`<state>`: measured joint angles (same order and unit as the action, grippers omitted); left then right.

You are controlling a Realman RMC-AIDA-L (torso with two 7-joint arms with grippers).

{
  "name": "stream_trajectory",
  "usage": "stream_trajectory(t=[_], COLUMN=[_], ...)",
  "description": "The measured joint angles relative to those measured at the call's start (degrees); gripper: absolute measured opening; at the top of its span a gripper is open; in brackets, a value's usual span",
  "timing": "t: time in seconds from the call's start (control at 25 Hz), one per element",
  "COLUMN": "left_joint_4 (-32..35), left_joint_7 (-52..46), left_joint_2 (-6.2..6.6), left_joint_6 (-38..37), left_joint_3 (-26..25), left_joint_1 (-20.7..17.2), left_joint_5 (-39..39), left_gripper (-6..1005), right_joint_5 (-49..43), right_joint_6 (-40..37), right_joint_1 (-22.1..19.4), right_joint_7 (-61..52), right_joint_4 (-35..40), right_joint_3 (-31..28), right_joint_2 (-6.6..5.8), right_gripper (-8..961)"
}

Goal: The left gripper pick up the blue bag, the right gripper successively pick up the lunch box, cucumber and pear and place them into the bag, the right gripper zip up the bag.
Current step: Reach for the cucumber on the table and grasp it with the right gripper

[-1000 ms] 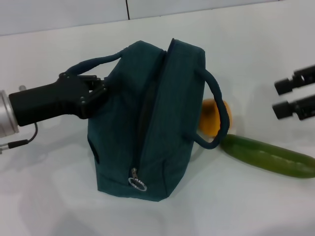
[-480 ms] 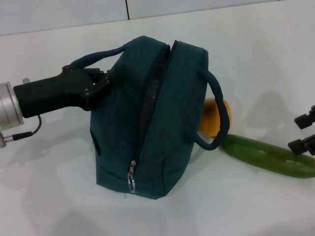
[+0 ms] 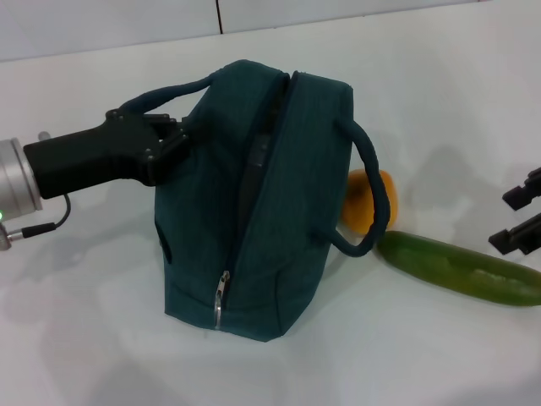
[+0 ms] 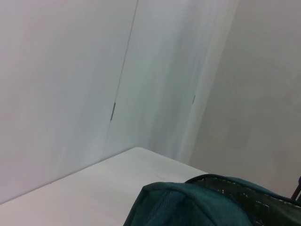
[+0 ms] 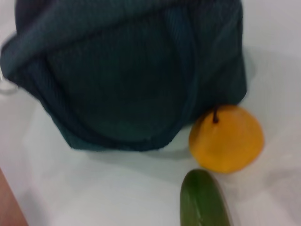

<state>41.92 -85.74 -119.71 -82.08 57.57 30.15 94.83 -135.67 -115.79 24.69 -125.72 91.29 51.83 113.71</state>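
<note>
My left gripper (image 3: 172, 139) is reaching in from the left and pinching the side of the blue bag (image 3: 254, 194), its fingers closed on the fabric of the bag's upper left side. The bag is standing upright on the white table (image 3: 406, 355), leaning a little to the right, with its long zipper (image 3: 241, 211) running down the middle toward me and the slider (image 3: 221, 292) sitting low at the near end, so the seam above it is gaping slightly. In the left wrist view I am only seeing the top edge of the bag (image 4: 197, 202) below a pale wall. The bag's right handle (image 3: 372, 194) is drooping off its right side, arching over the pear (image 3: 363, 203), which is sitting on the table just beside the bag, its dark stem pointing at the fabric in the right wrist view (image 5: 225, 139). The cucumber (image 3: 461, 266) is lying just right of and nearer than the pear, stretching away to the right. My right gripper (image 3: 520, 216) is hovering at the far right edge, just above the cucumber's right half, its two fingers spread apart and holding nothing
</note>
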Motion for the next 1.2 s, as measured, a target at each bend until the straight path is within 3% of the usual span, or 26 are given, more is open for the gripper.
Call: stream_trajectory(t=[0.2, 0.4, 0.8, 1.2], left_joint_4=[-0.63, -0.79, -0.79, -0.78], left_joint_7=[0.07, 0.67, 0.82, 1.63], left_joint_2=[-0.06, -0.08, 0.02, 0.19], left_joint_6=[0.00, 0.00, -0.18, -0.20], left_joint_3=[0.00, 0.06, 0.08, 0.08], left_joint_1=[0.06, 0.27, 0.36, 0.17], left_joint_5=[-0.01, -0.02, 0.40, 0.53], left_gripper=[53, 53, 53, 52], right_joint_5=[-3.84, -6.57, -10.18, -11.59], right_joint_6=[3.51, 5.10, 8.88, 12.98], right_joint_1=[0.83, 2.54, 6.79, 7.04], right_joint_7=[0.36, -0.04, -2.57, -3.66], right_joint_4=[-3.12, -5.01, -10.29, -12.98], right_joint_3=[8.68, 10.09, 14.96, 20.87], right_joint_2=[0.41, 1.48, 1.64, 1.95], right_gripper=[758, 761, 850, 867])
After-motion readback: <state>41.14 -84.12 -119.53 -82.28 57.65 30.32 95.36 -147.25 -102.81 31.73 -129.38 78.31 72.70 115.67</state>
